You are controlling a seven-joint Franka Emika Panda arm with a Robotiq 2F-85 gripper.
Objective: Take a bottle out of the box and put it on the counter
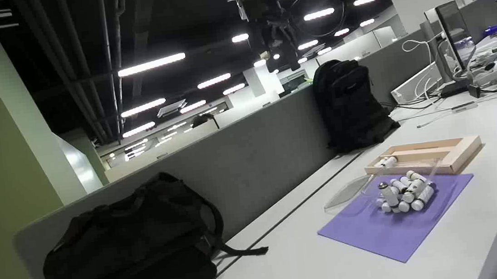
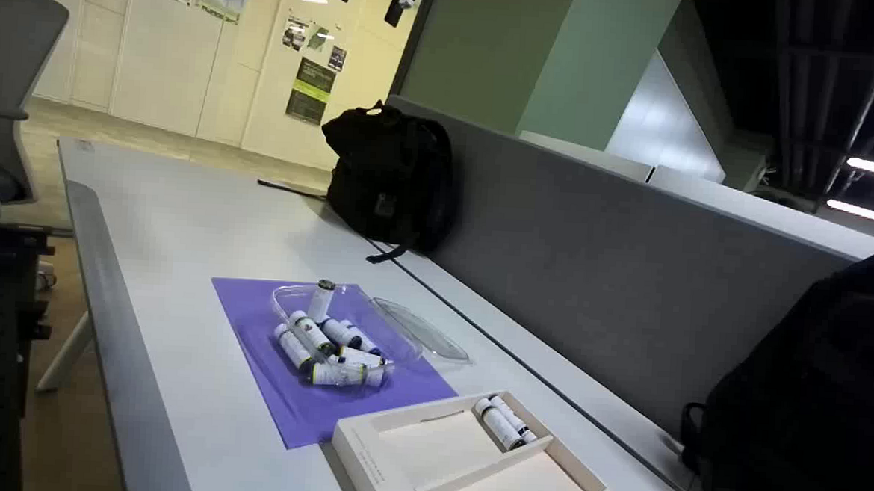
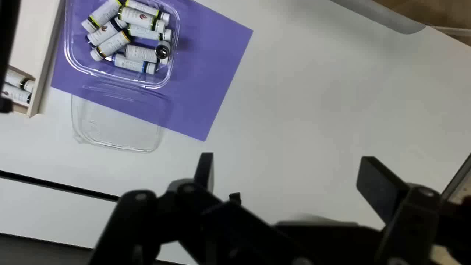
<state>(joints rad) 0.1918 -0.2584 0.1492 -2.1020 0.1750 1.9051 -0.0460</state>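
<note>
The box is a shallow light tan wooden tray with a divider, and it also shows in an exterior view. Two small white bottles lie side by side in one of its compartments. In the wrist view, the bottles and part of the box are at the left edge, partly cut off. The off-white counter lies under everything. My gripper is open and empty, high above the counter. In an exterior view the gripper hangs well above the divider panel, far from the box.
A purple mat lies beside the box. On it stands a clear plastic container with several more white bottles, one upright. A clear lid lies partly off the mat. Two black bags lean on the grey divider.
</note>
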